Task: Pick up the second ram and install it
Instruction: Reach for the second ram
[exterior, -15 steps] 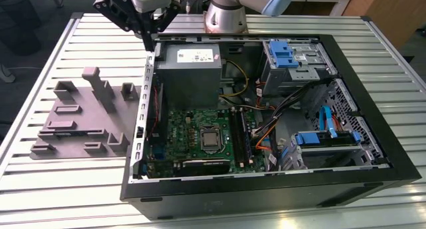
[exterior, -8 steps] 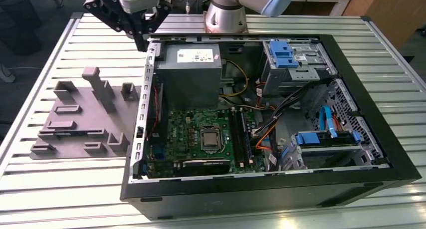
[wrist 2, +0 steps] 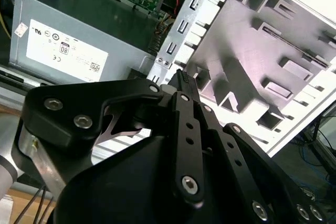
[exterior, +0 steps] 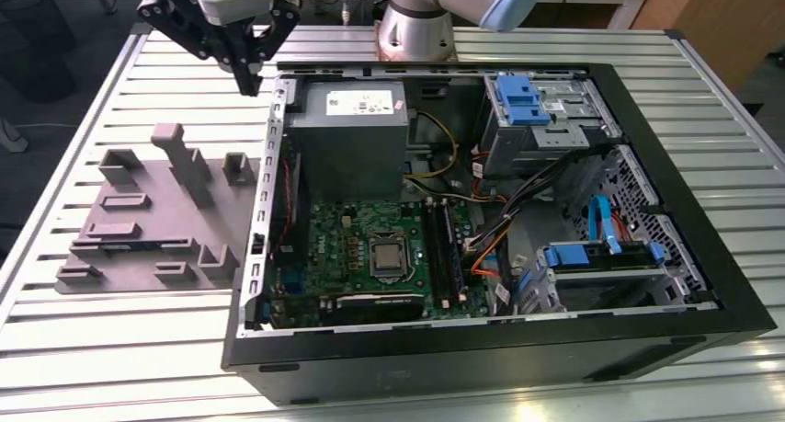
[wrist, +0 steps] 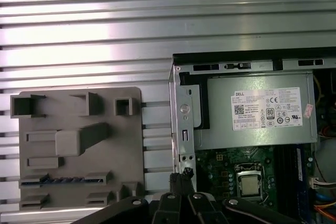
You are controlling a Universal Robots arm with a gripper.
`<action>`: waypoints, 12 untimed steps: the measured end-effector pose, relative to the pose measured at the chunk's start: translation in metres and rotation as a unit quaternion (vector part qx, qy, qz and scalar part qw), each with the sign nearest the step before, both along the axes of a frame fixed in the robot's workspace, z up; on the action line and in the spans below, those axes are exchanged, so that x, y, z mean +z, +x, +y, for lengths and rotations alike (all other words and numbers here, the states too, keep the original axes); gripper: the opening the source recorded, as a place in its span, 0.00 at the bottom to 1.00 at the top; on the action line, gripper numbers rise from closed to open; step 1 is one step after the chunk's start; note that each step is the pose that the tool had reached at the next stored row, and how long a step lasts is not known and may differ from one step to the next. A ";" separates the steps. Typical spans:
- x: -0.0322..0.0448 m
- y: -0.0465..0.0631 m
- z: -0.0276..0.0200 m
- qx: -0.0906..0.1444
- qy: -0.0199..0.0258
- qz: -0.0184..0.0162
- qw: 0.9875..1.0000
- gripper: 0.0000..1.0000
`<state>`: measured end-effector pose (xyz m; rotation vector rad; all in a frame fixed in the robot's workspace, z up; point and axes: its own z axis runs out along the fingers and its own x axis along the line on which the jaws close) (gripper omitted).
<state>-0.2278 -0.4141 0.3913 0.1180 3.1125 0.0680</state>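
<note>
The second ram [wrist: 52,180] is a thin dark stick with blue marks, lying flat in a slot of the grey fixture [wrist: 105,156]. The exterior view shows it as a dark line [exterior: 129,245] near the fixture's front. My gripper [exterior: 249,80] hangs high over the table beside the computer case's far corner, on the exterior view's left. It is well away from the ram. Its black fingertips [wrist: 181,178] are pressed together with nothing between them, as the second wrist view [wrist 2: 181,77] also shows. The green board [exterior: 368,243] with its long black sockets [exterior: 438,247] lies inside the case.
The open black computer case [exterior: 687,330] fills the middle and the exterior view's right, with a grey power supply [exterior: 349,132], blue drive brackets [exterior: 521,100] and loose cables [exterior: 491,247]. The fixture carries several upright grey blocks [exterior: 190,165]. The table is slatted metal [exterior: 123,358].
</note>
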 end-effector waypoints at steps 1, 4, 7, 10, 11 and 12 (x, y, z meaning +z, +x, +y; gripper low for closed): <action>-0.0001 -0.002 0.0000 0.000 0.000 0.000 1.000 0.11; -0.0002 -0.007 -0.0002 0.000 0.000 0.000 1.000 0.11; -0.0003 -0.011 -0.0003 0.000 0.000 0.000 1.000 0.11; -0.0005 -0.015 -0.0004 0.000 0.000 0.000 1.000 0.11; -0.0005 -0.017 -0.0005 0.000 0.000 0.000 1.000 0.11; -0.0006 -0.018 -0.0005 0.000 0.000 0.000 1.000 0.11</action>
